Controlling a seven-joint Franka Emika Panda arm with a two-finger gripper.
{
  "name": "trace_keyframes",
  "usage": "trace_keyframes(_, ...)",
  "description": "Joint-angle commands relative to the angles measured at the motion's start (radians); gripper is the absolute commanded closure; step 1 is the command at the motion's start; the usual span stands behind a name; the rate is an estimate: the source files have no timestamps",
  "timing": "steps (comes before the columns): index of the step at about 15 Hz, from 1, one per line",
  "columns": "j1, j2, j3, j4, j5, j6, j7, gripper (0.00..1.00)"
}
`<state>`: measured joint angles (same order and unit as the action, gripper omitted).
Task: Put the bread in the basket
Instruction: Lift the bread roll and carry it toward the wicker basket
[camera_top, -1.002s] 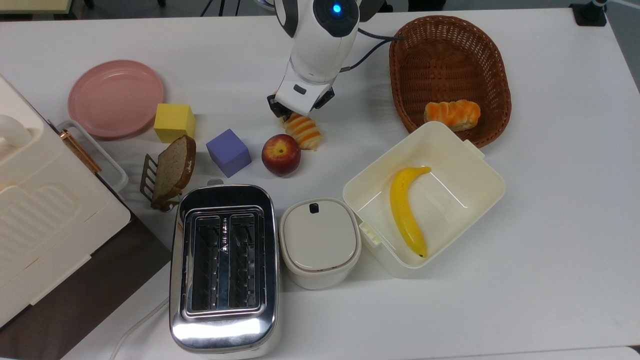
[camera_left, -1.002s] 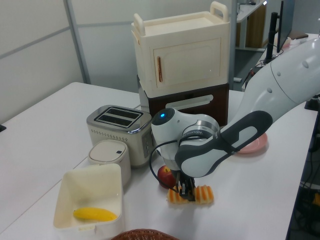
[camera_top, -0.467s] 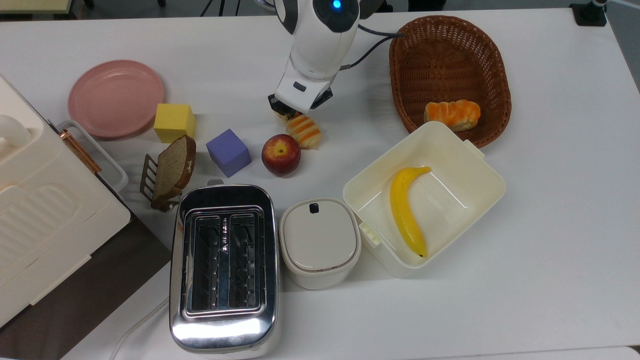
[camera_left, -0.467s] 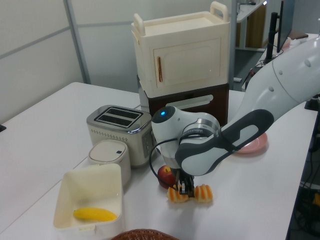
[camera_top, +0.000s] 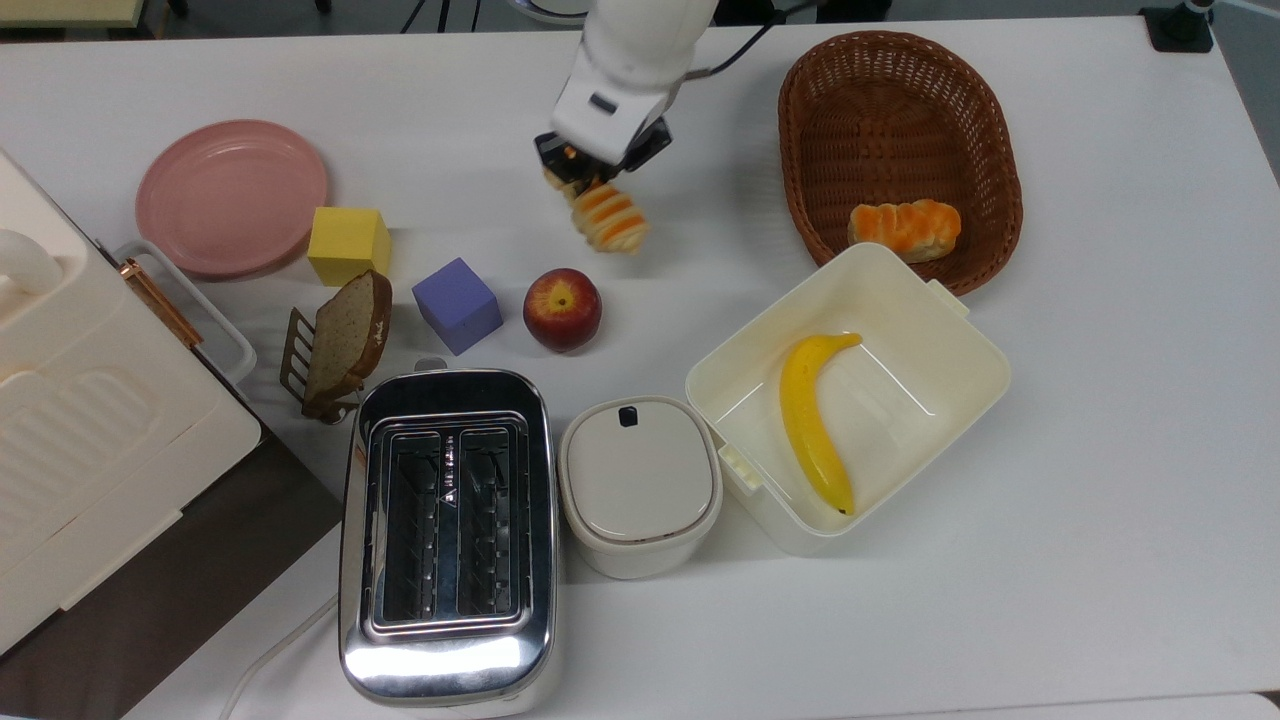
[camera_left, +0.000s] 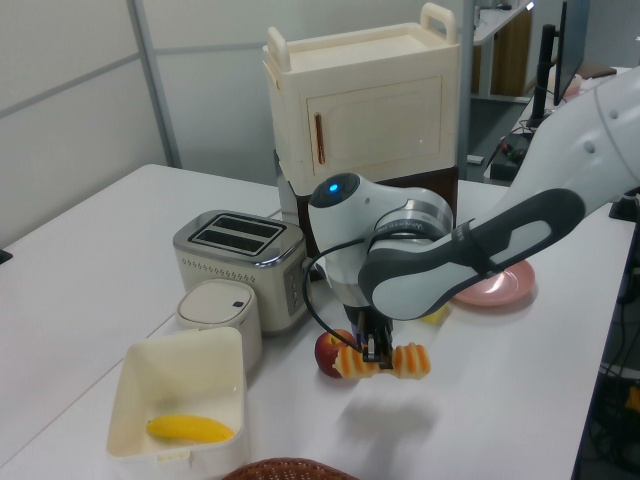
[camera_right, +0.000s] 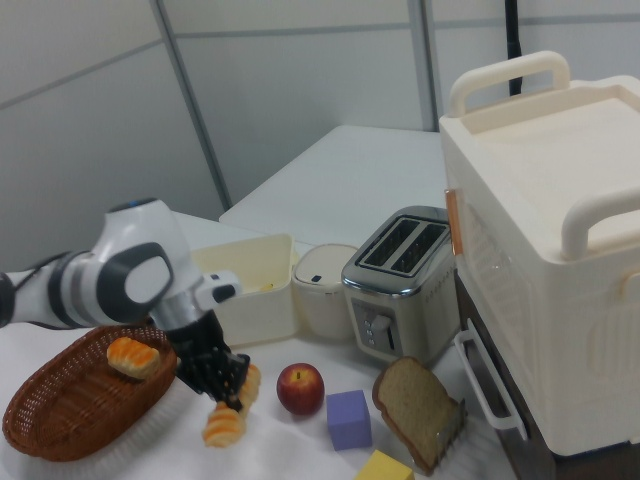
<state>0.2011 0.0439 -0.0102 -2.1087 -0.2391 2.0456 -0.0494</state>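
Top view: bread (camera_top: 608, 217) clamped in end effector (camera_top: 580, 185), lifted beyond apple (camera_top: 562, 308), long axis diagonal toward apple's right.

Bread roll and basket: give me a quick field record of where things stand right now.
bread: striped roll lifted clear of the table, shadow beneath in the left view
gripper: shut on the bread around its middle
basket: at the top view's right, holds an orange-topped bun
apple: on the table below the bread in the top view
task state: bread not yet in basket
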Motion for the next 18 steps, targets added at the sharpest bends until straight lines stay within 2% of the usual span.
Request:
trace_keyframes(1,0.067,-0.13,0.003,-0.024,0.009,-0.045,0.031,1.0)
trace_keyframes(3,0.096,-0.173,0.001,-0.011,0.056,-0.074,0.037,1.0)
trace_keyframes(5,0.133,-0.194,0.002,0.044,0.098,-0.117,0.069,1.0)
trace_keyframes(8,0.208,-0.197,0.003,0.099,0.115,-0.189,0.121,1.0)
trace_keyframes(12,0.326,-0.191,0.001,0.098,0.118,-0.191,0.152,1.0)
trace_keyframes(18,0.457,-0.17,0.003,0.101,0.118,-0.188,0.161,1.0)
